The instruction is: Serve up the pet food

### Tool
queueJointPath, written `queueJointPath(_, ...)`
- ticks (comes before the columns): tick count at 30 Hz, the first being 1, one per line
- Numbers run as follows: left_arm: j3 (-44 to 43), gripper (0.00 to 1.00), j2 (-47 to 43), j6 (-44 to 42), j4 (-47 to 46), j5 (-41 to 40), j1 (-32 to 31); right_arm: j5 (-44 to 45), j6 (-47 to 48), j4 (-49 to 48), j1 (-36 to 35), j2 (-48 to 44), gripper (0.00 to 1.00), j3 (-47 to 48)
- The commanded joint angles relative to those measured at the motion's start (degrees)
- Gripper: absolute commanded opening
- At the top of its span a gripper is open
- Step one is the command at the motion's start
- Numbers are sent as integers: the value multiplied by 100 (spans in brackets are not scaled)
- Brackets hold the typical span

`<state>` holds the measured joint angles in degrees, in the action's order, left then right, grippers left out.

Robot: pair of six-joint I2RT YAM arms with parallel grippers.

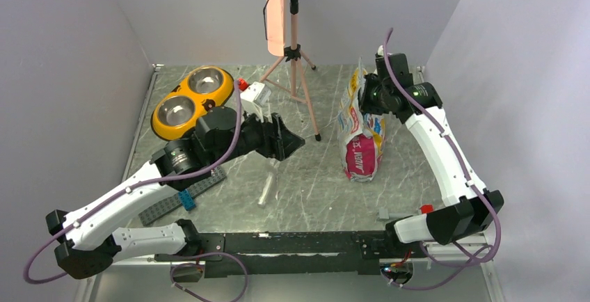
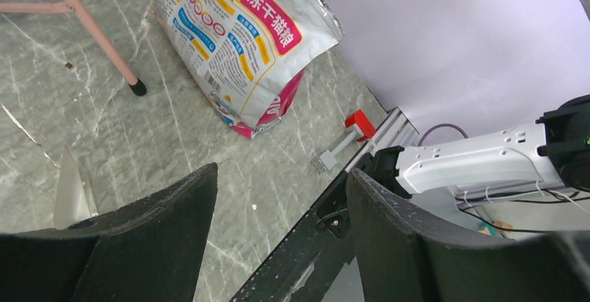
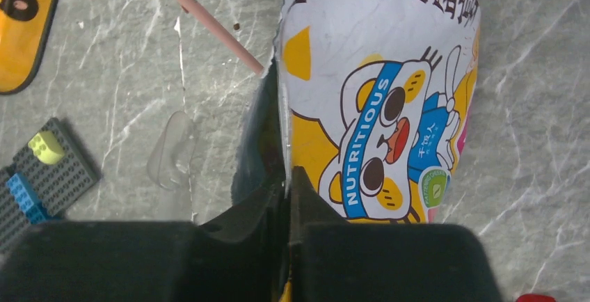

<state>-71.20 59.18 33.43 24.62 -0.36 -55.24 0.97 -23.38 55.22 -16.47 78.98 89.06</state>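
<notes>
No kibble in the yellow dish (image 1: 164,132) yet; right fingers (image 3: 293,203) clenched on top of cat food bag (image 3: 389,72), left fingers (image 1: 288,140) spread, holding nothing.

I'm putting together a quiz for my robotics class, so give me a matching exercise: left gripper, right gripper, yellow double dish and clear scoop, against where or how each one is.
1. left gripper
2. right gripper
3. yellow double dish
4. clear scoop

A. lying in the middle of the table
B. pinching the top edge of the bag
C. open, holding nothing
D. in the far-left corner

Pairs: 1-C, 2-B, 3-D, 4-A
</notes>
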Motion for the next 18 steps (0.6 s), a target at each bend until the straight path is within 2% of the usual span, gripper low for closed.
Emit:
queueJointPath(1,-453,72,118,-146,-11,-718,-270,763,-73,-73,-86,-94,0,-22)
queueJointPath(6,-597,70,113,163,394,-1358,-406,557,338,-438,-587,-524,0,-273)
queueJointPath(9,-684,70,116,416,665,-1464,-424,-40,265,-633,-663,-886,0,-680)
queueJointPath(13,-836,70,325,664,767,-1407,-442,-482,-216,-805,-1044,-1447,0,-1194)
queueJointPath(18,-1395,65,963,1543,1441,-960,-443,-1346,-1170,-1863,-1250,-2493,0,-2378)
